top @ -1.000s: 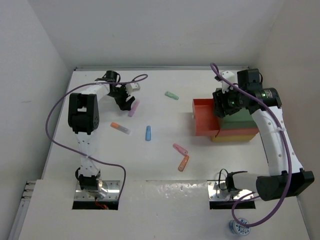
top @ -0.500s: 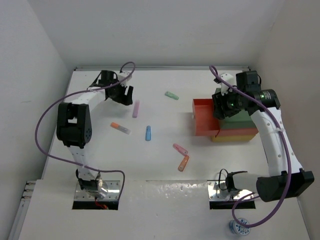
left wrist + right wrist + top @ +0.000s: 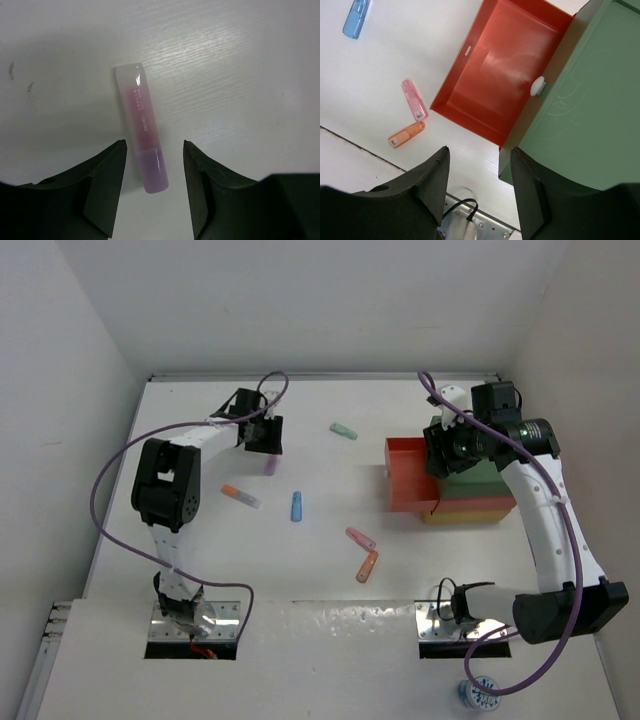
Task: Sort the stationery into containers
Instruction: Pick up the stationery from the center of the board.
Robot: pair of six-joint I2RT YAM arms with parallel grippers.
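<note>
A purple-pink marker (image 3: 140,120) lies flat on the white table, its purple end between the fingers of my left gripper (image 3: 154,145). The jaws are open, with a gap on each side of the marker. From above, the left gripper (image 3: 267,437) covers only the far end of that marker (image 3: 270,467). My right gripper (image 3: 479,150) hangs open and empty over the corner of the stacked containers. The red-orange tray (image 3: 470,107) is pulled out and has nothing in it. It sits under the green one (image 3: 590,100). Below them is the yellow tray (image 3: 470,510).
Other stationery lies loose on the table: a mint marker (image 3: 343,430), an orange marker (image 3: 240,496), a blue one (image 3: 297,505), a pink one (image 3: 360,538) and another orange one (image 3: 367,566). Walls close in the table at the back and sides.
My left gripper has moved right, over the purple-pink marker, and its jaws have narrowed around it. The right arm has not moved.
</note>
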